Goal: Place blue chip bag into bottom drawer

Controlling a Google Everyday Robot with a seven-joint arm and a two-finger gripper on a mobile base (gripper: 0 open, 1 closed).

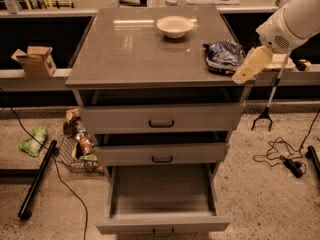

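**Desk** [130,49]: grey three-drawer cabinet with a glossy flat top, seen from the front and above.

**Blue chip bag** [223,55]: crumpled dark-blue foil with pale patches. It lies on the desk top near the right front corner and is not in any drawer.

**Bowl** [175,26]: pale and shallow, upright at the rear middle of the desk top, well apart from the bag.

**Bottom drawer** [162,194]: lowest of the three, pulled far out toward the camera, its grey floor bare.

**Top drawer** [161,118] and **middle drawer** [162,154]: stacked above it, each with a small dark handle.

**Gripper** [244,73]: cream-coloured end of a white arm that comes in from the upper right. It sits at the desk's right front corner, just beside the bag's right edge. Contact with the bag cannot be told, but the gripper is open.

**Floor, left**: a green packet [33,140], a wire basket [80,151] holding mixed packets against the desk's side, and a black pole [37,181] lying at a slant.

**Ledge, left**: a cardboard box [36,61].

**Floor, right**: a cable with plug [292,165].
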